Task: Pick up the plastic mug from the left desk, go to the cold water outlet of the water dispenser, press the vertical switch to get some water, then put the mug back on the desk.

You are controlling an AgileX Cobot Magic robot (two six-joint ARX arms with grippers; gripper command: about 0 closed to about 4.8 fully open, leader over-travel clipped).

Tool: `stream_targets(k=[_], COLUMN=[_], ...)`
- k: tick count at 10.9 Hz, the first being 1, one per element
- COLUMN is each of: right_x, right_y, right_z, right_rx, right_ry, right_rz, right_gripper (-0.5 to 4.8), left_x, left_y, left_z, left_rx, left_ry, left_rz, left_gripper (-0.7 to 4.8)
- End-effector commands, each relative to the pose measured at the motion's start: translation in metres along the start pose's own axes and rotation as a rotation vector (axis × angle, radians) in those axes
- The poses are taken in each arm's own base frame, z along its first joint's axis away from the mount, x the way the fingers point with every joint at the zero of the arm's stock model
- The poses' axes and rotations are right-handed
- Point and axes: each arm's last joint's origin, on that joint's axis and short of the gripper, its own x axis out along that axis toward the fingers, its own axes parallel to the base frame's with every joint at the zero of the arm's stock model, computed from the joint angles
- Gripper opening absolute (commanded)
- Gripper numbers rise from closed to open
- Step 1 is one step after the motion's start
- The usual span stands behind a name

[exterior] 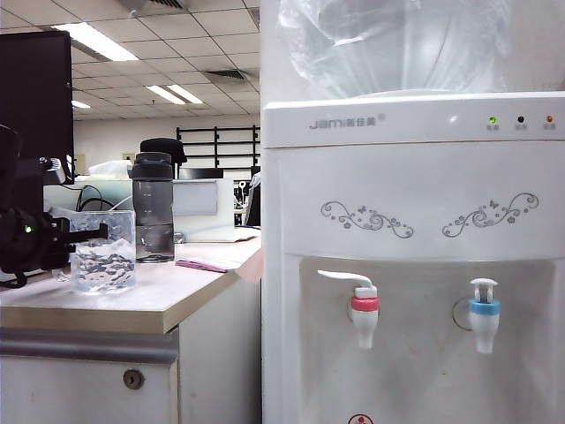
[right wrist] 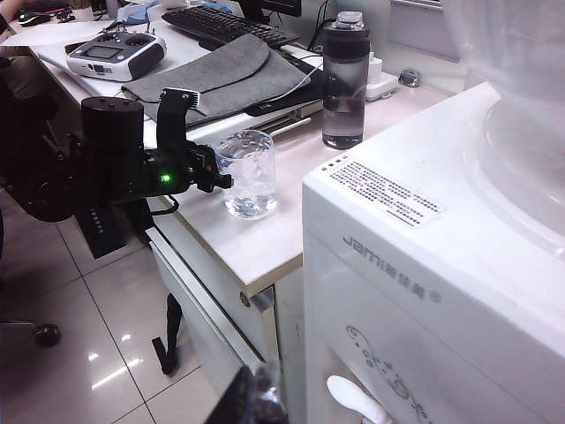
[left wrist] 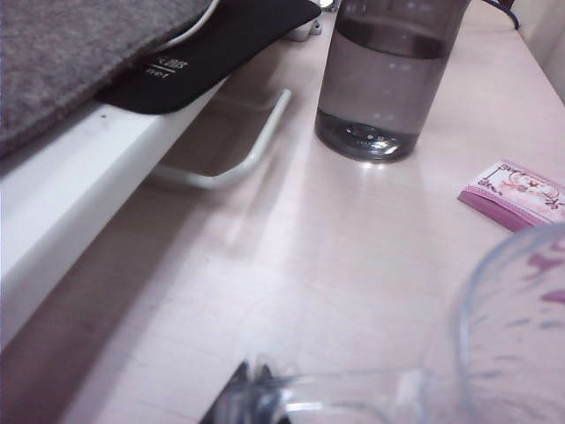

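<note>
The clear dimpled plastic mug (exterior: 104,256) stands on the left desk (exterior: 172,296), empty. My left gripper (exterior: 99,233) reaches in level from the left and is shut on the mug's thin handle (left wrist: 353,393); its dark tips (left wrist: 256,382) pinch it beside the mug wall (left wrist: 516,336). On the white water dispenser (exterior: 415,177) the cold water outlet (exterior: 484,318) wears a blue collar under its stubby vertical switch (exterior: 483,285). My right gripper (right wrist: 254,396) hangs shut and empty beside the dispenser front, far from the mug (right wrist: 248,172).
A tall smoky-grey bottle (exterior: 153,208) stands just behind the mug. A pink packet (exterior: 201,264) lies on the desk top. The red-collared tap (exterior: 364,309) with its long lever sits left of the blue one. A grey pad (right wrist: 221,75), keyboard and controller lie further back.
</note>
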Motion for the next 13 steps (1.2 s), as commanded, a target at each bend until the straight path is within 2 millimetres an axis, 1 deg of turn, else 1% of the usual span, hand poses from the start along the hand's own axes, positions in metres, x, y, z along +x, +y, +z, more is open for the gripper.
stream_targets(k=[1,2,3,4,5,6,7,8,9,10,11,12,13], right_x=[-0.001,-0.001,-0.001,-0.001,-0.001,-0.001,-0.018,-0.025,-0.048,-0.048,-0.048,-0.048,-0.049], right_y=[-0.001,-0.002,-0.002,-0.002,-0.002,-0.002,-0.004,-0.004,-0.007,-0.007,-0.009,-0.009,-0.011], right_z=[0.002,0.002,0.002,0.002,0.003,0.003,0.005,0.006,0.002,0.002,0.002,0.002,0.002], right_rx=[0.001,0.001,0.001,0.001,0.001,0.001,0.005,0.005,0.009,0.008,0.011,0.011,0.012], right_ry=[-0.02,-0.023,-0.023,-0.024,-0.025,-0.026,-0.072,-0.083,-0.103,-0.103,-0.107,-0.107,-0.106], right_rz=[-0.037,-0.072,-0.073,-0.072,-0.072,-0.073,-0.149,-0.153,-0.218,-0.239,-0.31,-0.31,-0.389], right_gripper=[-0.01,-0.01,-0.01,-0.01,-0.01,-0.01,-0.01,-0.01,-0.01,-0.01,-0.01,-0.01,-0.01], left_x=[0.0,-0.003,-0.011,-0.015,-0.027,-0.031,-0.073,-0.081,-0.117,-0.124,-0.155,-0.164,-0.18], left_y=[-0.002,-0.003,-0.006,-0.008,-0.011,-0.012,-0.038,-0.048,-0.1,-0.11,-0.163,-0.173,-0.231], left_z=[0.003,0.015,0.035,0.044,0.066,0.073,0.117,0.122,0.132,0.132,0.118,0.113,0.056], left_rx=[-0.004,-0.009,-0.007,-0.005,-0.016,-0.015,-0.016,-0.01,-0.028,-0.03,-0.002,0.007,0.078], left_ry=[-0.022,-0.057,-0.072,-0.091,-0.098,-0.102,-0.118,-0.131,-0.121,-0.119,-0.062,-0.041,0.084], left_rz=[-0.042,-0.075,-0.137,-0.202,-0.263,-0.285,-0.493,-0.529,-0.723,-0.765,-0.917,-0.938,-0.981], left_gripper=[-0.06,-0.06,-0.06,-0.06,-0.06,-0.06,-0.06,-0.06,-0.06,-0.06,-0.06,-0.06,-0.06])
